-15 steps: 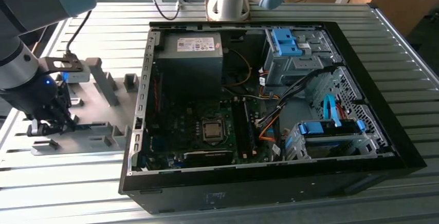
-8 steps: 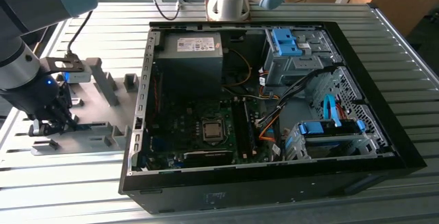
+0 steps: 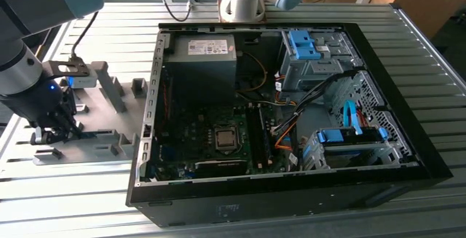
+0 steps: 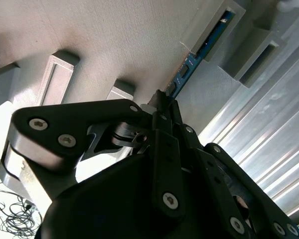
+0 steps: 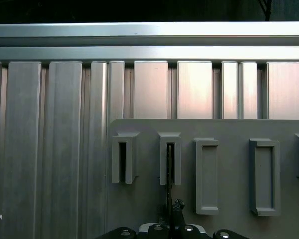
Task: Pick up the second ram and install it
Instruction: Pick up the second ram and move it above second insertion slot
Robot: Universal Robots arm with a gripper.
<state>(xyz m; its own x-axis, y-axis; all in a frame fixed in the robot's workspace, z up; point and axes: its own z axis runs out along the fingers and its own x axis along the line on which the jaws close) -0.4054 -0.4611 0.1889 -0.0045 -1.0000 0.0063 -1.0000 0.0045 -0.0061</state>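
The fingers [image 4: 164, 124] are drawn together and clamp the near end of the second ram [image 4: 194, 59], a thin blue-green board standing on edge. From the fingers the board runs straight ahead, and its far end sits in the slot of a grey slotted block [image 4: 202, 25] on the fixture plate [image 4: 114, 40].

In the first wrist view the board [image 5: 169, 167] is seen edge-on as a dark line leading from the fingers [image 5: 177, 208] into that slotted block [image 5: 162, 159]. A twin block [image 5: 114, 159] stands just to one side of it, and two longer grey blocks [image 5: 207, 174] stand on the other side. Beyond the plate [image 5: 229, 129] lies the ribbed metal counter [image 5: 65, 124].

In the exterior view the fingers [image 3: 51, 135] hang from the arm [image 3: 29, 79] low over the fixture plate [image 3: 95, 123]. Well off to one side of them, toward the exterior view's right, an open computer case [image 3: 429, 167] lies on the counter [image 3: 291, 14] with its motherboard [image 3: 211, 123] exposed. The ram is at the plate with the fingers, apart from the case.
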